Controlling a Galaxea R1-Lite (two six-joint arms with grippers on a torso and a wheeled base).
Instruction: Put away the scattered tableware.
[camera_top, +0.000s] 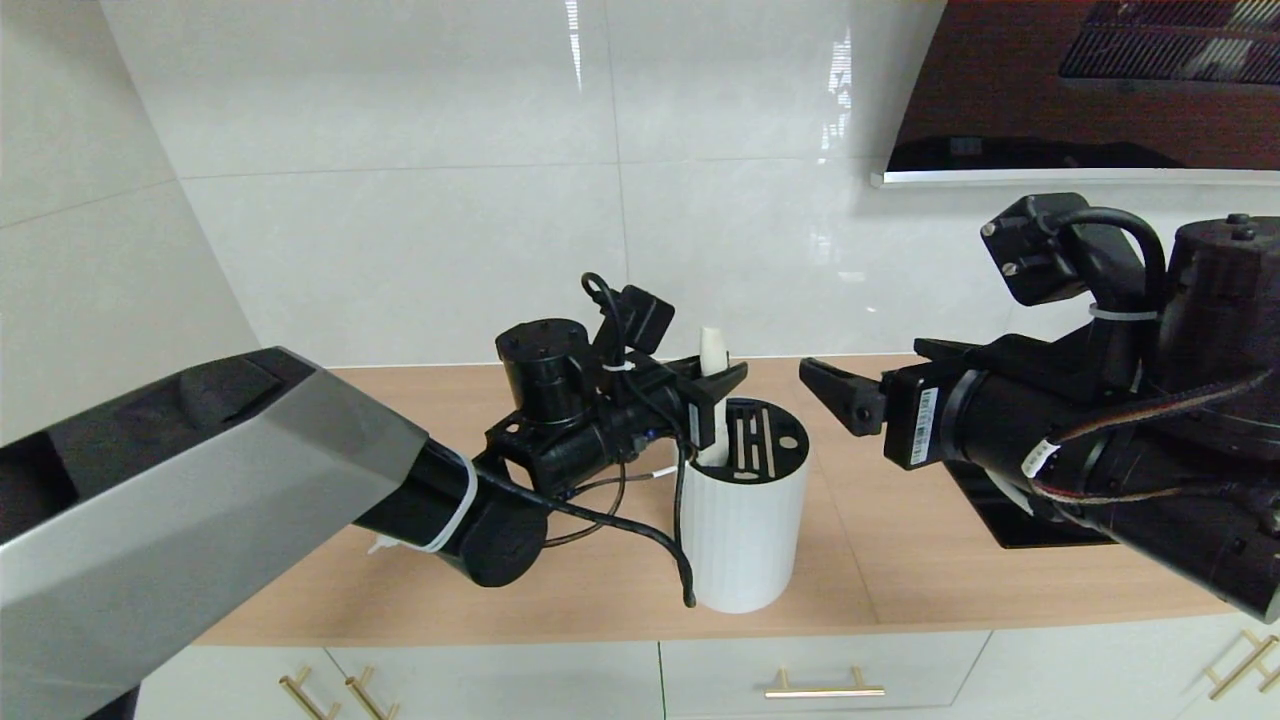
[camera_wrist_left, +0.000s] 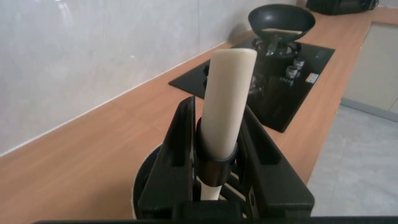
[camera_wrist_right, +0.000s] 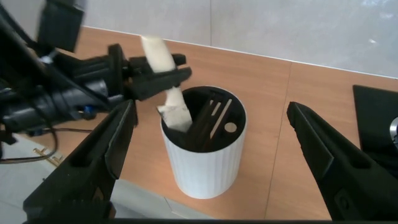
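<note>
left claw, level above the white holder, grips a cream-handled utensil dipping into it; right claw hangs wide open beside the holder.

In the centre of the head view, the utensil holder is showing white, vertically ribbed sides and a black slotted top. Above it, the utensil handle is showing cream with a black collar. The left gripper and right gripper are showing black. The countertop is showing light wood grain, the tiled wall is gleaming white, and the cooktop is showing black.
</note>
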